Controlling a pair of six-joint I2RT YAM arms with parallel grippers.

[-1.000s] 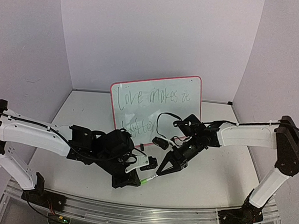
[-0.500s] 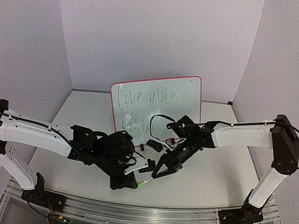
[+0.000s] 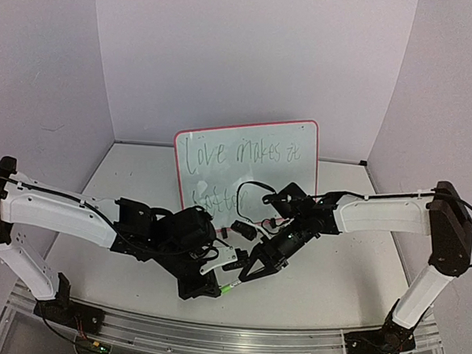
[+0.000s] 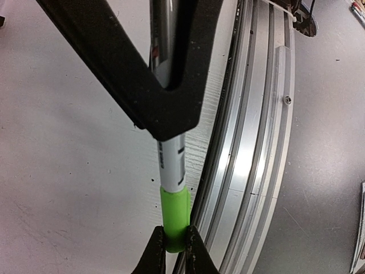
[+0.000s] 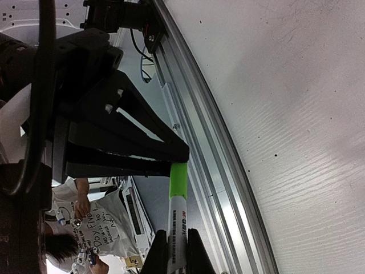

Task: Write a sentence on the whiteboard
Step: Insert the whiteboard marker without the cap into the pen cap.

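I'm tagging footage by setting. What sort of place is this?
Likely a robotics lab test cell: two arms bolted to an aluminium rail, plain lilac backdrop walls around a white table, and a whiteboard propped up.

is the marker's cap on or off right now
On. The green cap sits over the end of the marker; the left gripper pinches it, the right gripper holds the barrel. Cannot tell if fully seated.
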